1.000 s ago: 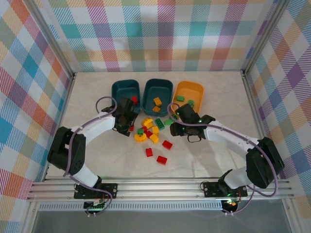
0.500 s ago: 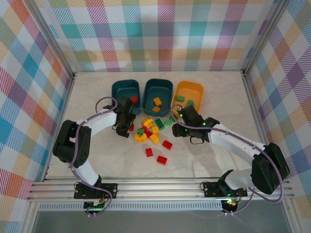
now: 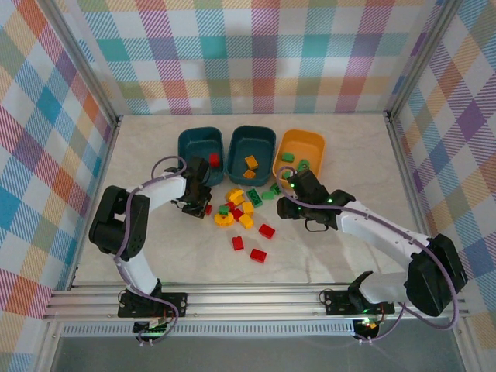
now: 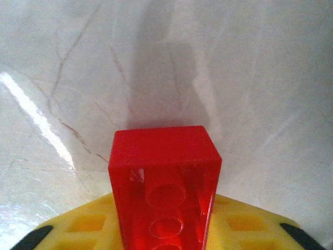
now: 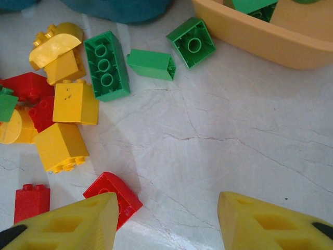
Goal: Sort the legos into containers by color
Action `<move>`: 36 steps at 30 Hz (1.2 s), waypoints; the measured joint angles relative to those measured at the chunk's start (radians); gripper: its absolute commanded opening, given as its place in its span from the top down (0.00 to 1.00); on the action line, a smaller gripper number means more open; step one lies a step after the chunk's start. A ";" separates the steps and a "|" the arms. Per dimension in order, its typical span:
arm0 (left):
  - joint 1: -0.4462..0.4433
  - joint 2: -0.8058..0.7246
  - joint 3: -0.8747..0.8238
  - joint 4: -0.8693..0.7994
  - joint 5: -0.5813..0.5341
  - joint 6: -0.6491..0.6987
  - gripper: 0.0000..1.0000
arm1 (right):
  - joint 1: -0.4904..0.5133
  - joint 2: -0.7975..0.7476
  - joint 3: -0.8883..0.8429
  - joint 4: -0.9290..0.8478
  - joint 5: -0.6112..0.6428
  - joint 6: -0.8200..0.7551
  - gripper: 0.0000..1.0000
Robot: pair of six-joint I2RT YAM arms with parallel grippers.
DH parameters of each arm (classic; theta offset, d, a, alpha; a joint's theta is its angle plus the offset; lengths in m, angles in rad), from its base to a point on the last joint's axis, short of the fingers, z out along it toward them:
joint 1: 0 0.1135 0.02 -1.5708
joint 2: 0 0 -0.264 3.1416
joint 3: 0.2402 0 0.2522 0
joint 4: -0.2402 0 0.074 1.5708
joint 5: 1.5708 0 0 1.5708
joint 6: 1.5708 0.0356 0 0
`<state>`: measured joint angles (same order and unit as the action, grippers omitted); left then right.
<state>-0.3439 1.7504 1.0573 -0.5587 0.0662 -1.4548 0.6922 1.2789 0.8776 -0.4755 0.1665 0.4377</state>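
- Top view: high above and behind the arm bases [image 3: 151, 301], looking down toward 12 o'clock, far enough to take in the whole table [image 3: 341, 256].
- Left wrist view: pressed close over the table, with a red brick [image 4: 164, 172] at 6 o'clock.
- Right wrist view: near, looking down. With the top view it shares the brick pile [image 5: 75, 101] at 9 o'clock and the orange tub [image 5: 255, 39] at 1 o'clock.

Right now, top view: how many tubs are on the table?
3, in a row at the far side of the table: left teal tub, middle teal tub, orange-yellow tub on the right. None looks hidden.
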 measured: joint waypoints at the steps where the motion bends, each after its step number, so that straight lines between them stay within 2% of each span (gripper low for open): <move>1: 0.000 -0.004 -0.004 0.013 0.005 0.007 0.74 | 0.000 -0.001 0.000 0.000 0.002 0.000 0.48; 6: 0.005 -0.089 -0.011 0.108 0.034 0.062 0.73 | 0.000 -0.006 0.000 0.000 0.003 0.000 0.48; 10: 0.039 -0.108 0.136 0.110 0.050 0.156 0.73 | 0.000 -0.001 0.003 0.002 -0.007 0.008 0.49; 12: 0.073 -0.053 0.274 0.109 0.073 0.221 0.75 | 0.000 0.016 0.014 0.004 -0.026 0.017 0.49; 14: 0.104 0.043 0.424 0.102 0.095 0.289 0.84 | 0.002 0.037 0.030 0.005 -0.041 0.023 0.48; 15: 0.116 0.101 0.497 0.095 0.109 0.326 0.85 | 0.008 0.051 0.045 0.005 -0.048 0.022 0.47; 18: 0.136 0.259 0.634 0.084 0.140 0.417 0.83 | 0.071 0.117 0.125 -0.007 -0.025 0.000 0.44; 22: 0.144 0.398 0.702 0.009 0.147 0.500 0.77 | 0.185 0.216 0.233 0.010 -0.001 -0.019 0.42; 25: 0.145 0.457 0.756 -0.051 0.151 0.553 0.66 | 0.215 0.245 0.242 0.023 -0.003 -0.019 0.38; 27: 0.146 0.462 0.794 -0.072 0.154 0.583 0.48 | 0.216 0.263 0.246 0.021 -0.003 -0.018 0.35; 32: 0.146 0.443 0.843 -0.079 0.158 0.658 0.18 | 0.233 0.346 0.310 0.018 -0.003 -0.034 0.29; 33: 0.146 0.429 0.843 -0.090 0.154 0.675 0.08 | 0.240 0.364 0.327 0.018 -0.003 -0.038 0.29; 34: 0.146 0.411 0.838 -0.095 0.149 0.687 0.03 | 0.246 0.380 0.341 0.017 -0.003 -0.043 0.29; 36: 0.149 0.345 0.804 -0.095 0.135 0.712 0.01 | 0.255 0.412 0.373 0.015 -0.005 -0.058 0.28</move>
<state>-0.1947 2.0953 1.8610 -0.6540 0.2016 -0.7429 0.9470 1.6913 1.2510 -0.4603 0.1619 0.3801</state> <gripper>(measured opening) 0.972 0.716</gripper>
